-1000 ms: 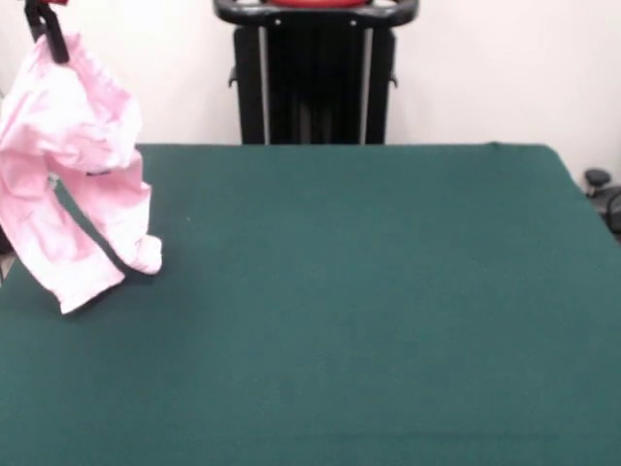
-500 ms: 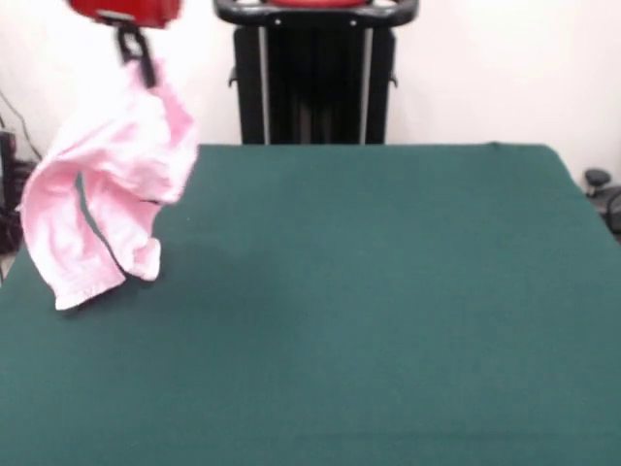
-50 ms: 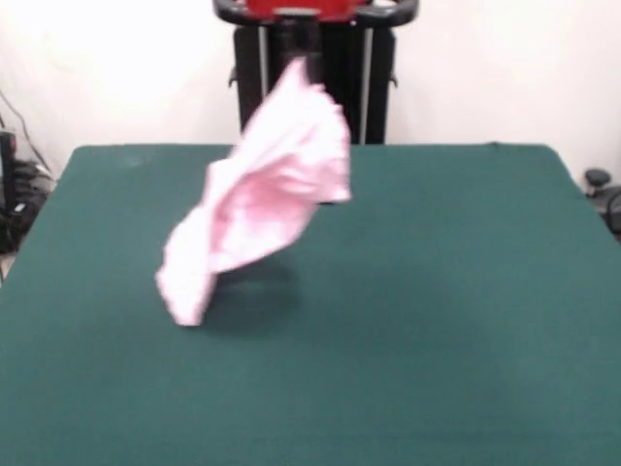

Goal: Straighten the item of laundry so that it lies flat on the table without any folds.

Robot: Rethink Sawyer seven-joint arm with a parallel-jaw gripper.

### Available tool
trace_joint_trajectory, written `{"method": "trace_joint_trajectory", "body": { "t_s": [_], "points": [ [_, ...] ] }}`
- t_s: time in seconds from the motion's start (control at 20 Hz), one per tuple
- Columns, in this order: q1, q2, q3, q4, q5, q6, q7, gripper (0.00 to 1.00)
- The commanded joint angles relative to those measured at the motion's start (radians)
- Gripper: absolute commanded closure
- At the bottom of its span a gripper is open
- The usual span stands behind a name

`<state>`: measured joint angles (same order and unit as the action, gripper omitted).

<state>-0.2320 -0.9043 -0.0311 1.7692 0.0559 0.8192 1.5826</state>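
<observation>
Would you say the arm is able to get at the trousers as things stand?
Probably yes: the trousers already hang from under the arm, bunched above the table, with nothing else near. The gripper itself is partly in view.

soft pink cloth trousers (image 3: 267,199), matt felt table (image 3: 437,311)

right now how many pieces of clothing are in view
1: the pink item of laundry, hanging bunched in the air above the green table, toward its far middle. None other shows.

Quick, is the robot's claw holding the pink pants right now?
Gripper: shut on the pants, which hang from it in the air over the table.
</observation>
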Motion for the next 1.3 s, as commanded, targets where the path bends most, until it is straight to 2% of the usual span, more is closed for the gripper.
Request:
{"method": "trace_joint_trajectory", "body": {
  "t_s": [0.05,0.35,0.6,0.85,1.05,1.3],
  "points": [
    [0.137,-0.006,0.048,0.127,0.125,0.015,0.374,1.0],
    [0.229,0.006,0.075,0.176,0.284,-0.065,0.407,1.0],
    [0.279,0.003,0.141,0.249,0.461,-0.159,0.388,1.0],
    [0.231,-0.036,0.315,0.406,0.784,-0.265,0.141,1.0],
    [0.181,-0.079,0.372,0.548,1.042,-0.249,-0.185,1.0],
    [0.118,-0.104,0.33,0.625,1.098,-0.147,-0.375,1.0]
  ]
}}
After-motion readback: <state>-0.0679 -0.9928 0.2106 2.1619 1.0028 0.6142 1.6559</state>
